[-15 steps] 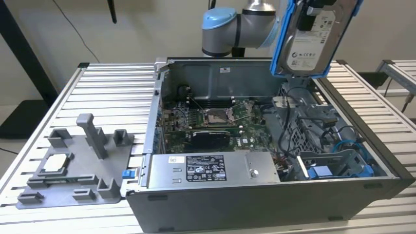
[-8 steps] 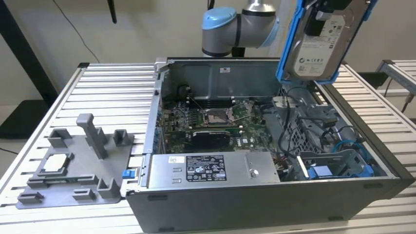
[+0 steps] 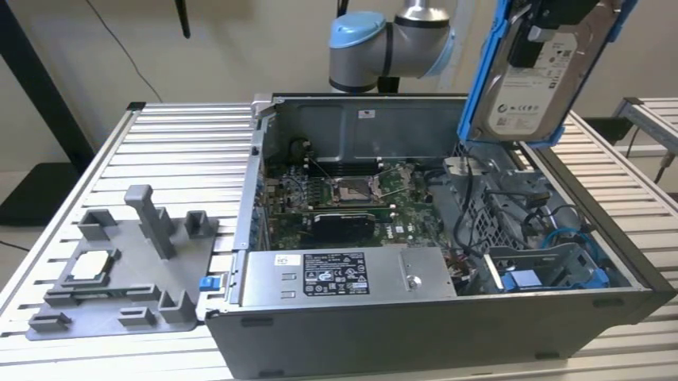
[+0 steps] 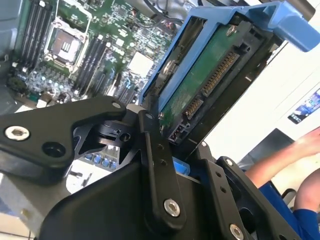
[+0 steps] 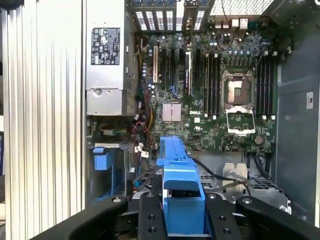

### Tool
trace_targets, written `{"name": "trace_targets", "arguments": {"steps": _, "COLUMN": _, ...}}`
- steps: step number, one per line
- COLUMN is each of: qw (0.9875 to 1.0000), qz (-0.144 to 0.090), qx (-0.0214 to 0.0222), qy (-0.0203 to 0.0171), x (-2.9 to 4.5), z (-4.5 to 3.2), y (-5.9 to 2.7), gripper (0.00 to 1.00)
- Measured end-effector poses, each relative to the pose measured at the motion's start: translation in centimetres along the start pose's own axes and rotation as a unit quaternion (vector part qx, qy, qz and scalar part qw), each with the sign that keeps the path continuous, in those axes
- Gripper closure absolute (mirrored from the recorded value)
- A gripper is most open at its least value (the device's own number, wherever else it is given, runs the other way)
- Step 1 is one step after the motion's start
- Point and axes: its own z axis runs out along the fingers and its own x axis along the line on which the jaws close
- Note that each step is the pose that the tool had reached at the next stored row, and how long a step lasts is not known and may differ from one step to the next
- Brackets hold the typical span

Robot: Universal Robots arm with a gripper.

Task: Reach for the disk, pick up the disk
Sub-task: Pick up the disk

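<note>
Blue-framed disk (image 3: 541,79) above open computer case (image 3: 424,333)

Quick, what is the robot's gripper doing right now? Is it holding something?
Gripper: shut on the disk, a rectangular silver metal hard drive in a bright blue plastic frame, held up above the open grey computer case.

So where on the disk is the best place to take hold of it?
By its narrow end, as the tool does here: fingers clamp the disk across its thin flat body, pressing the two broad faces. The blue frame edges the long sides, so coming in end-on looks the cleaner approach. It hangs lifted above the open computer case.
</note>
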Motion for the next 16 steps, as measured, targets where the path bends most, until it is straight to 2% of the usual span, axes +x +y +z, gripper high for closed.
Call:
{"name": "trace_targets", "arguments": {"steps": 12, "qw": 1.0, "qz": 0.002, "qx": -0.0001, "qy": -0.0001, "x": 3.1, "z": 0.23, "y": -0.2, "gripper": 1.0}}
{"name": "trace_targets", "arguments": {"steps": 16, "qw": 1.0, "qz": 0.003, "qx": -0.0001, "qy": -0.0001, "x": 3.92, "z": 0.3, "y": -0.22, "gripper": 1.0}}
